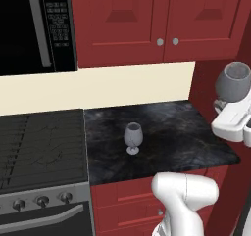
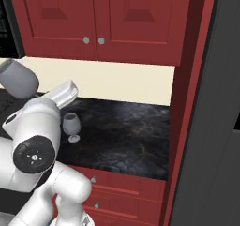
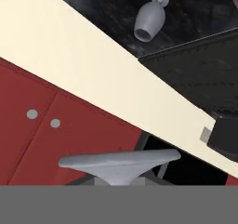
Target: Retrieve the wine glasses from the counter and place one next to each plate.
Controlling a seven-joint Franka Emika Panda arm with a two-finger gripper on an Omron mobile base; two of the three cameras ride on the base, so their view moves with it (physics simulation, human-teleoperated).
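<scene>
Two wine glasses show here; one wine glass [image 1: 133, 137] stands upright near the middle of the black marbled counter [image 1: 186, 132], at about 7 o'clock from the cabinet knobs [image 1: 160, 41] in the left base view, just right of the stove [image 1: 41, 147]; the other, the raised glass [image 1: 233, 82], is up in the air at 3 o'clock of that view, well above the counter's right end; the gripper [image 1: 221, 104] sits at its base, fingers clenched on the stem, bowl uppermost; in the right base view this glass appears at 9 o'clock, above the white arm; in the hand view its round foot lies at 6 o'clock, with the standing glass at 12 o'clock; a microwave [image 1: 37, 27] hangs at 10 o'clock of the left base view.
</scene>
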